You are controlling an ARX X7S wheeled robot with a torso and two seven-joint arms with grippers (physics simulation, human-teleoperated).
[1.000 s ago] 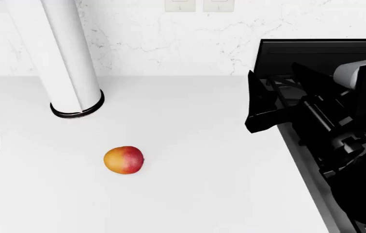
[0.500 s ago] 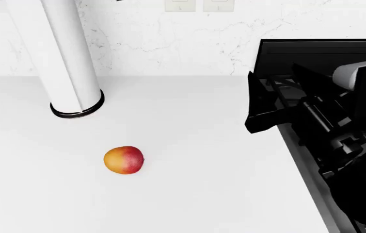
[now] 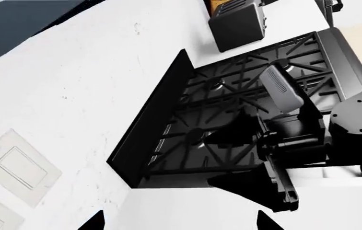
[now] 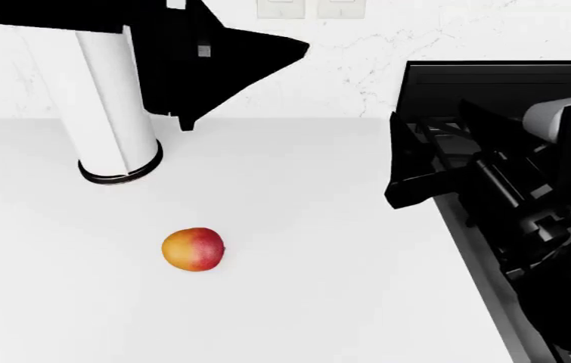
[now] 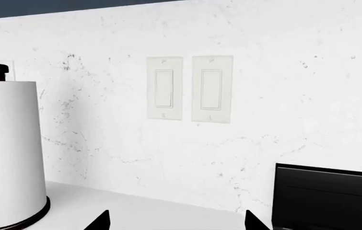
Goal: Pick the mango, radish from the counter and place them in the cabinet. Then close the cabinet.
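White counter under a marble backsplash. The mango sits alone mid-counter, nearer the front edge, untouched. Left gripper hovers up high, right gripper by the stove edge; both look spread, empty. Guessing mango pickup's next: descend over it.

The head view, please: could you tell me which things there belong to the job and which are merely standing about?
For the job:
- small egg-shaped orange-yellow mango with a red blush
- broad plain white counter on which it lies

Merely standing about:
- upright white paper-towel roll on a dark round base
- black gas stove
- pair of white wall switches

The radish and cabinet are not in view.
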